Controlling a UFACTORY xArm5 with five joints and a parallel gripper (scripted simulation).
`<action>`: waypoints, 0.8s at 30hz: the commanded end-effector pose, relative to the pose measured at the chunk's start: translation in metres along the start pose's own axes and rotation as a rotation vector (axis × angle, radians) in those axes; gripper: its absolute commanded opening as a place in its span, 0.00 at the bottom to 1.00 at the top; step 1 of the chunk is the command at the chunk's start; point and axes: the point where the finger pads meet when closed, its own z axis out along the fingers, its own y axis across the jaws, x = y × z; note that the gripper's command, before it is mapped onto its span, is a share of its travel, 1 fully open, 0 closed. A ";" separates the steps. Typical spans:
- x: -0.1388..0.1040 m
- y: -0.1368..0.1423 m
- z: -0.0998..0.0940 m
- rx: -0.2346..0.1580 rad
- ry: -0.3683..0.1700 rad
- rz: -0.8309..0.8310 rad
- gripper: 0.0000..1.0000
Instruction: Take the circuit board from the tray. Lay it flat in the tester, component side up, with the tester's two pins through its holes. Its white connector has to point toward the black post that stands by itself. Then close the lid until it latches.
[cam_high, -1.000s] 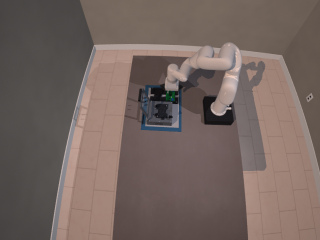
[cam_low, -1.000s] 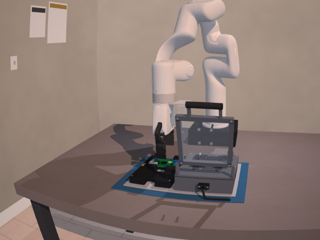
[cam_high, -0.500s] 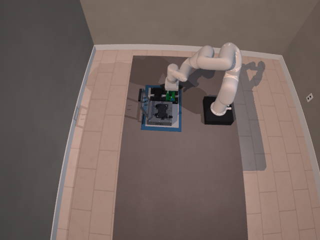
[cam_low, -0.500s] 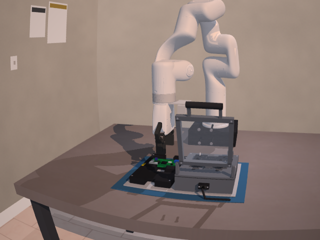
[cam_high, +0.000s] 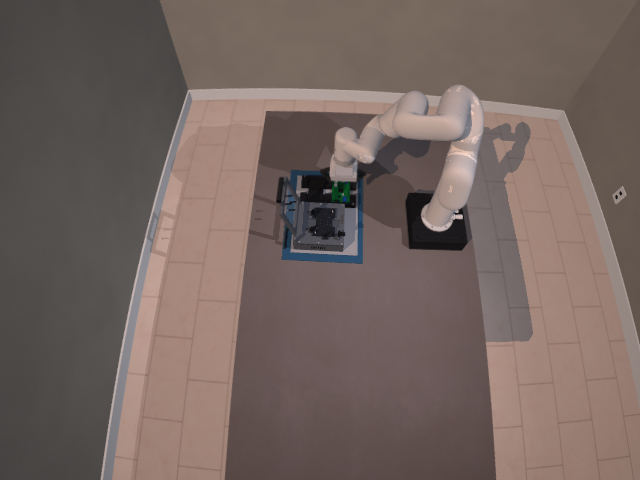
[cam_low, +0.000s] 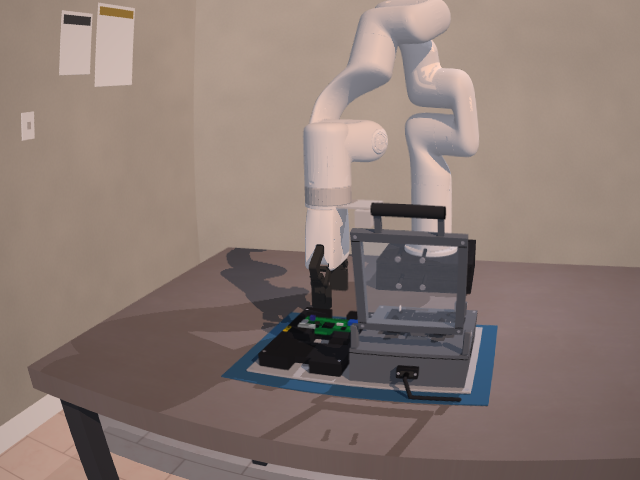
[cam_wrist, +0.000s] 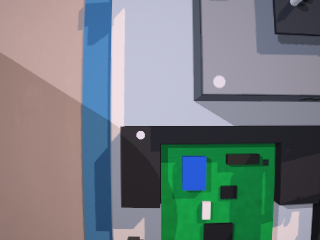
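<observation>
The green circuit board (cam_high: 341, 192) (cam_low: 330, 326) (cam_wrist: 250, 182) lies component side up in the black tray (cam_low: 279, 352) (cam_wrist: 140, 172). Its blue part (cam_wrist: 194, 173) is at the end near the tester. A white part (cam_low: 306, 324) shows at the opposite end in the exterior view. My gripper (cam_low: 330, 303) is open and empty, pointing down by the board's end away from the tester; its fingers are out of the wrist view. The grey tester (cam_low: 382, 370) (cam_wrist: 245, 65) has its lid (cam_low: 409, 237) standing open. The pins and lone black post cannot be made out surely.
The raised lid's black handle (cam_high: 280, 190) (cam_low: 408, 210) stands high on the side away from the robot base (cam_high: 413, 238). Tray and tester stand side by side on a blue-edged mat (cam_high: 323, 258) (cam_low: 490, 361). A black cable (cam_low: 434, 398) leaves the tester.
</observation>
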 end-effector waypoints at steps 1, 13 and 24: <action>0.000 0.001 -0.001 -0.003 -0.001 0.000 1.00; 0.000 0.001 0.002 -0.003 -0.001 0.000 1.00; -0.001 0.002 0.017 -0.003 -0.001 0.000 1.00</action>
